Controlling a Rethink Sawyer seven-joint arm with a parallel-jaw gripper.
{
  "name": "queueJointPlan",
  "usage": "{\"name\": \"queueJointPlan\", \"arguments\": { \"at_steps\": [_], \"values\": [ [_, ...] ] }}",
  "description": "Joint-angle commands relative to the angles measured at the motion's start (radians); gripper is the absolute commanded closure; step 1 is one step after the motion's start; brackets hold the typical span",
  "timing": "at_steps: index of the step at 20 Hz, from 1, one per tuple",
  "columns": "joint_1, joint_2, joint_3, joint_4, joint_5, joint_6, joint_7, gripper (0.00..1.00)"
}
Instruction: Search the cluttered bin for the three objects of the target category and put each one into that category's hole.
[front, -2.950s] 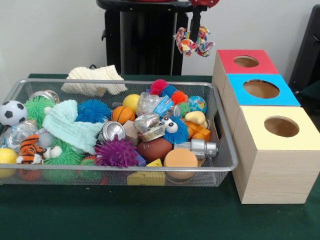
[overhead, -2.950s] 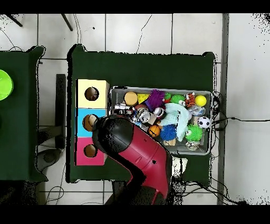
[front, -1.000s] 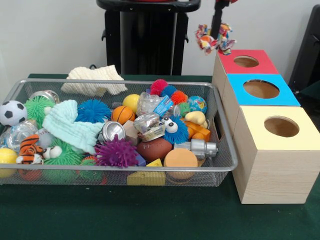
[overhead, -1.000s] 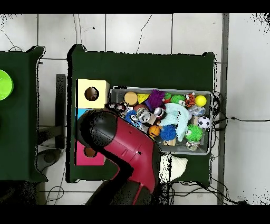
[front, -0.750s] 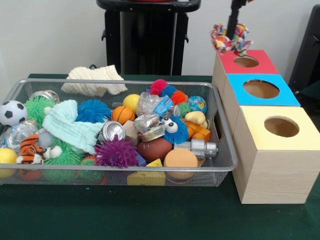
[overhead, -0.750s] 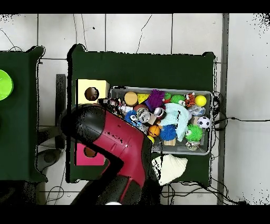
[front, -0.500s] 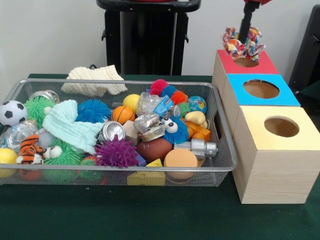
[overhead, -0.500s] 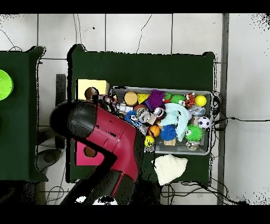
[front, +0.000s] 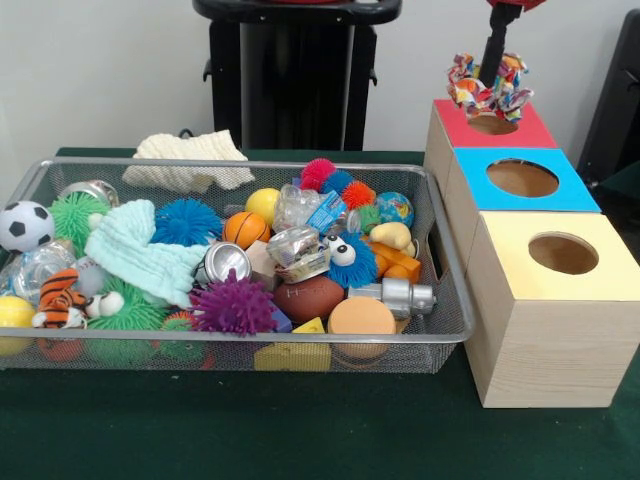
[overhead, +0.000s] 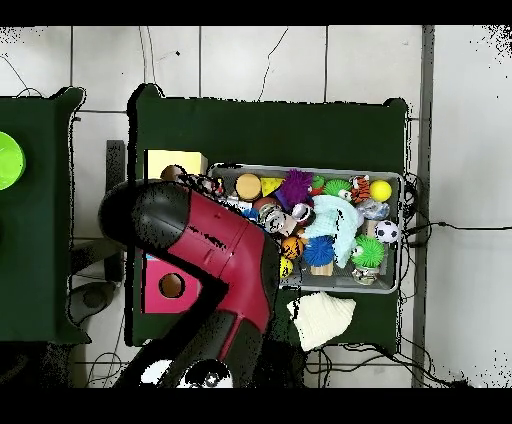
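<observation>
A crumpled thing of many colours hangs from my gripper (front: 492, 68), which is shut on it. It dangles just above the round hole (front: 492, 124) in the red-topped box (front: 455, 112), at the far right in the front view. The blue-topped box (front: 470, 165) and the yellow-topped box (front: 505, 235) stand in a row in front of it. In the overhead view my red arm (overhead: 215, 255) covers the blue box and hides the gripper; the red box (overhead: 158, 298) shows beside it.
A wire mesh bin (front: 250, 338) left of the boxes is heaped with spiky balls, sports balls, cans, a mint cloth (front: 140, 250) and a toy tiger (front: 62, 295). A cream cloth (front: 190, 158) lies behind the bin. A black stand (front: 290, 80) rises behind.
My gripper carried the crumpled thing rightward from above the bin's far corner to over the red box and rose a little. In the last half second it barely moved.
</observation>
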Motion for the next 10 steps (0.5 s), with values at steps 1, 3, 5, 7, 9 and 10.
{"name": "queueJointPlan", "arguments": {
  "at_steps": [1, 3, 5, 7, 9, 10],
  "values": [
    [-0.036, 0.023, 0.064, -0.036, 0.0, 0.145, 0.255, 1.0],
    [-0.035, 0.024, 0.065, -0.043, 0.009, 0.143, 0.267, 1.0],
    [-0.023, 0.045, 0.056, -0.076, 0.012, 0.154, 0.309, 1.0],
    [-0.007, 0.079, 0.034, -0.124, 0.011, 0.179, 0.373, 1.0],
    [0.0, 0.101, 0.022, -0.152, 0.015, 0.193, 0.415, 1.0],
    [0.001, 0.11, 0.018, -0.159, 0.018, 0.188, 0.425, 1.0]
  ]
}}
